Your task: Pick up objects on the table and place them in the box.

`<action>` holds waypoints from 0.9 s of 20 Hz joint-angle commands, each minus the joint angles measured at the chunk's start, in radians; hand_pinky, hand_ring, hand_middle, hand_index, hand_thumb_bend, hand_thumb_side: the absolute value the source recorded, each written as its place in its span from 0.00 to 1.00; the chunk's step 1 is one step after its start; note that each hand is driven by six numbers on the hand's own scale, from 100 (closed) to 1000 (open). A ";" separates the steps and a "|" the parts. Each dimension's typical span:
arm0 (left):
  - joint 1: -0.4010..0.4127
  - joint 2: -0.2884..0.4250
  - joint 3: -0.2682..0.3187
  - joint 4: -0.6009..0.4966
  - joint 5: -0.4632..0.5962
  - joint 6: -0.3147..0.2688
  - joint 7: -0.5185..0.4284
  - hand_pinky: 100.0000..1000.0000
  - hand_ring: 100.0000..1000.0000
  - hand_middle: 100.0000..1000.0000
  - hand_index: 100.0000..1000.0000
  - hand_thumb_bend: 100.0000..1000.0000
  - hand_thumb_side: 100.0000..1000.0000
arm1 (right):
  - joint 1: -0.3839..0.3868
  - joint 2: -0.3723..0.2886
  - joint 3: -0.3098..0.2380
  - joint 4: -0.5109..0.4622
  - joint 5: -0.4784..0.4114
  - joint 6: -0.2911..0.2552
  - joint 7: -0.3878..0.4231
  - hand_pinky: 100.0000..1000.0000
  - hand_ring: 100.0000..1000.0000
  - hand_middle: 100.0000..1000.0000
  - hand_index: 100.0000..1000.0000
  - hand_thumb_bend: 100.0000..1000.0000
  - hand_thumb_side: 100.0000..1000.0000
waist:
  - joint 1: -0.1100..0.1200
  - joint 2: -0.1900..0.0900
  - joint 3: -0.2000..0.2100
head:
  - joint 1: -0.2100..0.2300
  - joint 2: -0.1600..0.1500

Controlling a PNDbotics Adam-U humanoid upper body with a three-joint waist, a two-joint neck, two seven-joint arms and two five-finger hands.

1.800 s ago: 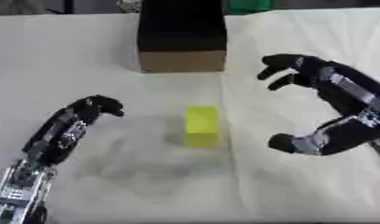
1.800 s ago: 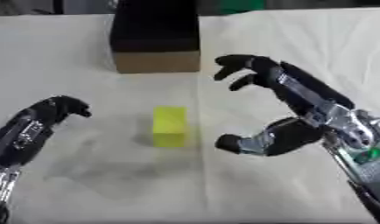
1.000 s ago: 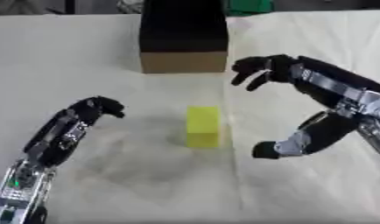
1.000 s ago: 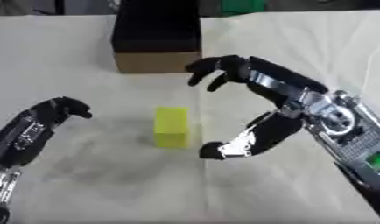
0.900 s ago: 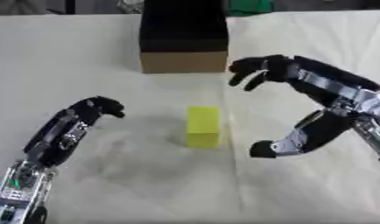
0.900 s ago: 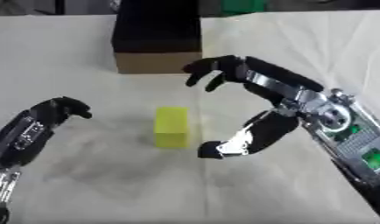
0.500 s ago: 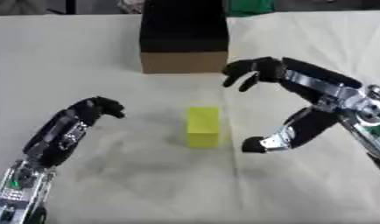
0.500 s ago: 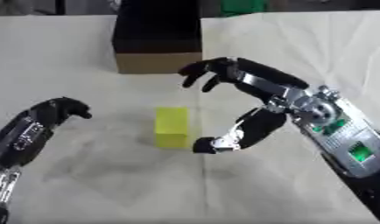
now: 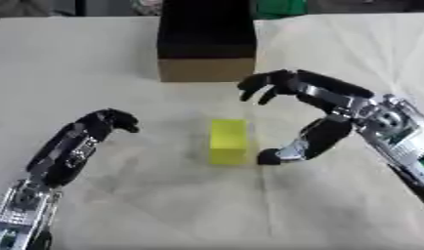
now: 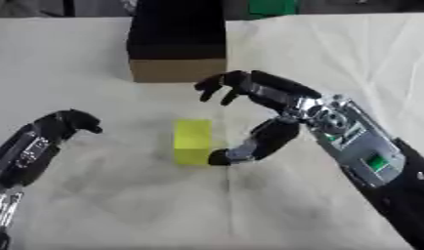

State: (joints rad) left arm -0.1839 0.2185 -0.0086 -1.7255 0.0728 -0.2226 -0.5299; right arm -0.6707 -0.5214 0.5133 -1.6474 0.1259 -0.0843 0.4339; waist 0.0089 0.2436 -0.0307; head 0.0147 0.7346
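A yellow block [image 9: 228, 141] lies on the cloth-covered table in the middle of the view. My right hand [image 9: 322, 100] hovers just right of it, open wide, with its thumb tip [image 9: 269, 156] close to the block's lower right corner and its fingers [image 9: 258, 84] arched above the block's far side. The box [image 9: 206, 43], black inside with a brown cardboard front, stands at the back centre. My left hand [image 9: 100, 124] hovers over the table at the left, its fingers curled, holding nothing.
A wrinkled beige cloth [image 9: 147, 195] covers the table. A green object [image 9: 280, 7] sits at the far edge behind the box. Open cloth stretches in front of the block and to the far right.
My right hand has moved left toward the yellow block, its thumb now almost at the block's side. The block and my left hand have stayed put.
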 commanded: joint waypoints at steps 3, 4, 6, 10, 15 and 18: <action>-0.005 0.008 -0.003 -0.012 0.003 -0.001 -0.004 0.94 0.70 0.67 0.77 0.06 0.81 | -0.030 0.017 0.008 0.043 0.039 -0.025 0.007 0.74 1.00 0.74 0.92 0.58 0.32 | -0.002 -0.016 0.003 | -0.003 -0.002; -0.006 0.007 -0.003 -0.012 0.002 -0.001 -0.004 0.94 0.70 0.67 0.77 0.06 0.81 | -0.033 0.023 0.010 0.053 0.045 -0.028 0.008 0.74 1.00 0.74 0.92 0.58 0.32 | -0.002 -0.015 0.004 | -0.004 -0.002; -0.007 0.007 -0.003 -0.012 0.002 -0.001 -0.004 0.94 0.70 0.67 0.77 0.06 0.81 | -0.038 0.033 0.013 0.068 0.054 -0.034 0.008 0.74 1.00 0.74 0.92 0.58 0.32 | -0.003 -0.014 0.005 | -0.004 -0.002; -0.008 0.006 -0.004 -0.012 0.002 -0.001 -0.006 0.94 0.70 0.67 0.77 0.06 0.81 | -0.045 0.050 0.018 0.098 0.075 -0.044 0.006 0.74 1.00 0.74 0.92 0.58 0.33 | -0.004 -0.013 0.009 | -0.006 -0.003; -0.010 0.006 -0.004 -0.012 0.003 0.000 -0.006 0.94 0.70 0.67 0.77 0.06 0.81 | -0.046 0.067 0.019 0.135 0.117 -0.056 -0.006 0.73 0.99 0.73 0.91 0.60 0.33 | -0.005 -0.013 0.013 | -0.005 -0.005; -0.010 0.006 -0.005 -0.012 0.004 0.000 -0.007 0.94 0.70 0.67 0.77 0.06 0.81 | -0.047 0.076 0.020 0.157 0.153 -0.067 -0.020 0.73 0.97 0.72 0.91 0.62 0.33 | -0.006 -0.013 0.015 | -0.006 -0.005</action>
State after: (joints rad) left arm -0.1851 0.2185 -0.0143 -1.7253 0.0728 -0.2214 -0.5334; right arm -0.6968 -0.4407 0.5376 -1.4913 0.2604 -0.1451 0.4207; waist 0.0034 0.2458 -0.0176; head 0.0103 0.7345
